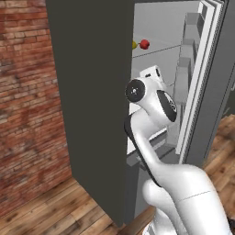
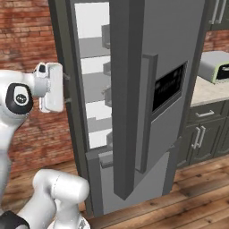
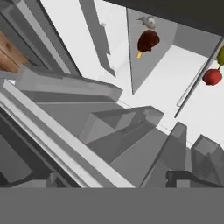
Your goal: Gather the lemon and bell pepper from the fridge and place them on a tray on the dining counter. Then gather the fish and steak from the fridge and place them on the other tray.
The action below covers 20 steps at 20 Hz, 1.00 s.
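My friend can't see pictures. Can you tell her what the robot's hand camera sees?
Looking into the open fridge, white inside: the dark steak and small grey fish lie together on one shelf, and the red bell pepper sits beside the yellow lemon at the right edge. Grey door bins fill the foreground.

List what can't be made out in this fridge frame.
- Lemon: left base view, mostly hidden behind the fridge wall; cut by the hand view's right edge.
- Fish: hand view, too small for detail.
- Steak: hand view, its resting surface unclear.
- End effector: fingertips barely clear the hand view's bottom; gap unreadable.
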{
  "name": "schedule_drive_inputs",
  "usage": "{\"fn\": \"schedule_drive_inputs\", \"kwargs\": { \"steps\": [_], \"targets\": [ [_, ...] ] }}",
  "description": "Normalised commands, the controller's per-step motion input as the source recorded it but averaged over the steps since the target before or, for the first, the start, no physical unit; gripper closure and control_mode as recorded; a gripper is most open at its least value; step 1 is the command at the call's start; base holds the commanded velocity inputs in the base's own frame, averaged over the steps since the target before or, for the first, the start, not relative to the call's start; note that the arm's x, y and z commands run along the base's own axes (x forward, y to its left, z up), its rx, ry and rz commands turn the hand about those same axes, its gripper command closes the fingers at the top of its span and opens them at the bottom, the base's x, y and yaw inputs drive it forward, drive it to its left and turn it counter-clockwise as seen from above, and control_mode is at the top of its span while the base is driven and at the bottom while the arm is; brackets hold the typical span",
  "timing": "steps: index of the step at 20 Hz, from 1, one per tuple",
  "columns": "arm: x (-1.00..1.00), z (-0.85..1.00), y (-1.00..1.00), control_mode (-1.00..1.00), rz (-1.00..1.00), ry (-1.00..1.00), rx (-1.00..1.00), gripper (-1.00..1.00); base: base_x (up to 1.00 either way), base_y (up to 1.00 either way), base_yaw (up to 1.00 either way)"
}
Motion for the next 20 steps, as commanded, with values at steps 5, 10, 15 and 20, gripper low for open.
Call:
{"fn": "schedule_drive_inputs", "kwargs": {
  "steps": [5, 10, 15, 20],
  "targets": [
    [0.44, 0.00, -0.46, -1.00, -0.05, 0.16, -0.17, -1.00, 0.00, 0.00, 0.00],
    [0.16, 0.00, -0.57, -1.00, -0.01, 0.08, -0.12, -1.00, 0.00, 0.00, 0.00],
    [0.00, 0.00, -0.57, -1.00, -0.02, 0.03, -0.08, -1.00, 0.00, 0.00, 0.00],
    [0.00, 0.00, -0.59, -1.00, -0.03, 0.05, -0.07, -1.00, 0.00, 0.00, 0.00]
  ]
}}
